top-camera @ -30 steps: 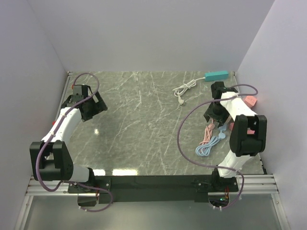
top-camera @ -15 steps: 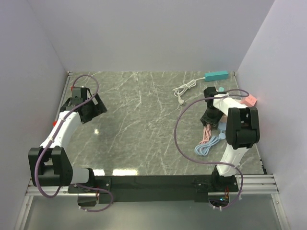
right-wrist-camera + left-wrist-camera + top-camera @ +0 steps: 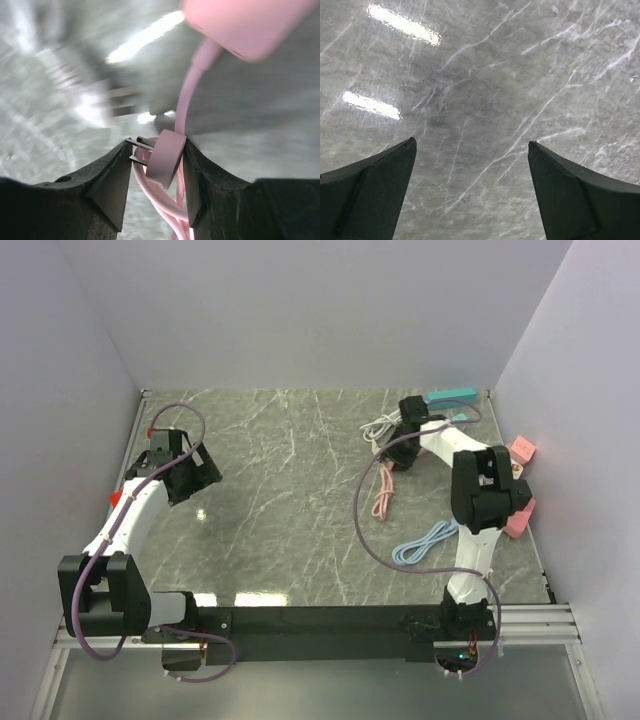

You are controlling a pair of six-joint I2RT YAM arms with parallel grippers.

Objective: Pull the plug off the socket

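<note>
Marble table [image 3: 290, 500], contents listed from the arm bases outward. Left gripper [image 3: 471, 145]: over the left part of the table, fingers spread wide, nothing between them, bare marble below. Blue cable [image 3: 425, 543]: loose loop on the right, beside the right arm's lower link. Pink block [image 3: 517, 518]: at the right edge, partly behind that arm's elbow; a second pink block [image 3: 520, 450] lies farther back against the wall. Pink cable [image 3: 383, 490]: a long narrow loop on the marble just nearer than the right gripper [image 3: 156, 145]. White cable [image 3: 380, 427]: coiled touching or just beside that gripper on the far side; its white plug [image 3: 87, 97] shows blurred in the wrist view, close to the left finger. Teal power strip [image 3: 452, 397]: at the far wall, beyond the gripper. Plug [image 3: 167, 159]: pink, pinched between the two right fingers at their tips, at the far right-centre of the table. Its prongs [image 3: 142, 142] are bare, seated in no socket. They point across the grip toward the left finger, so the plug's axis runs finger to finger. Its cord rises from the plug into a blurred pink body [image 3: 240, 22] at the wrist view's top right.
</note>
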